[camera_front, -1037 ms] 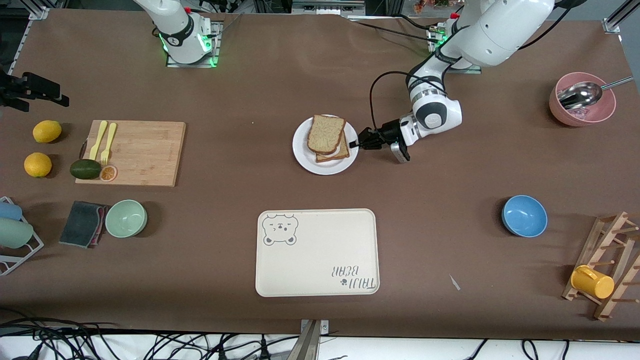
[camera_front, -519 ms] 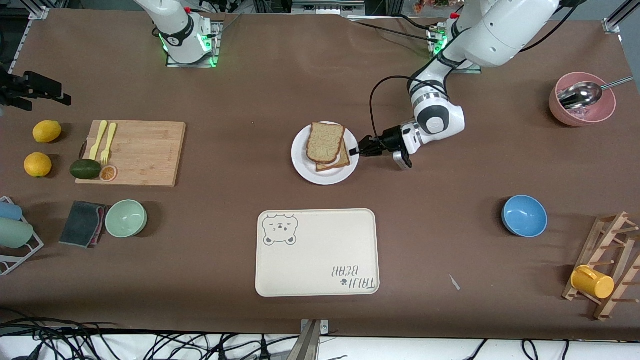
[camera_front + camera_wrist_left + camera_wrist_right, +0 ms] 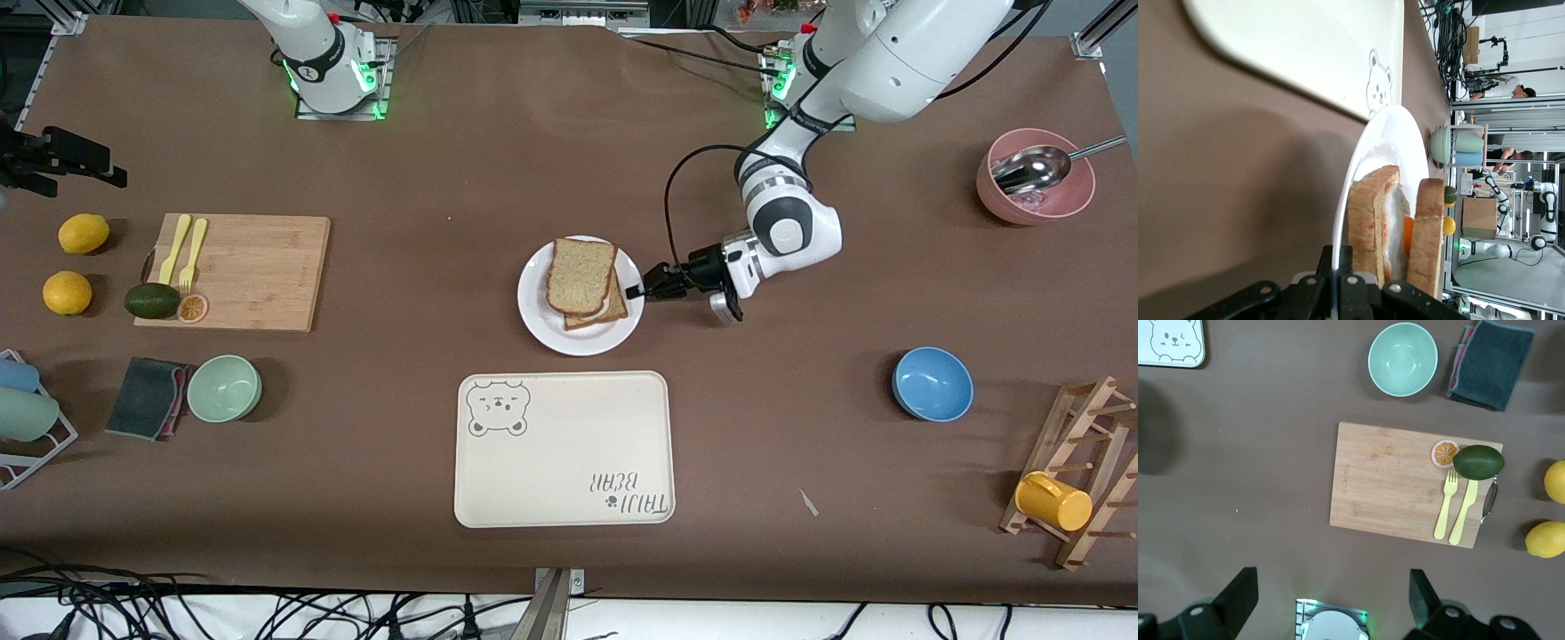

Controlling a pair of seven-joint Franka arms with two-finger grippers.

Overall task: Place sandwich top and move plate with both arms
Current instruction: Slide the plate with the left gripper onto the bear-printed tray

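The white plate is held up over mid-table, a little farther from the front camera than the bear tray. On it the sandwich top, a plain brown slice, rests on the egg and the lower slice. My left gripper is shut on the plate's rim at the side toward the left arm's end. In the left wrist view its fingers pinch the thin rim of the plate, with the top slice and orange egg just past them. My right gripper is open and empty, high over the table near its base.
The cream bear tray lies just nearer the front camera than the plate. A blue bowl and pink bowl are toward the left arm's end. The cutting board, green bowl and lemons are toward the right arm's end.
My left gripper has drawn the plate with the sandwich toward the front camera and the tray. The right arm has not visibly moved.
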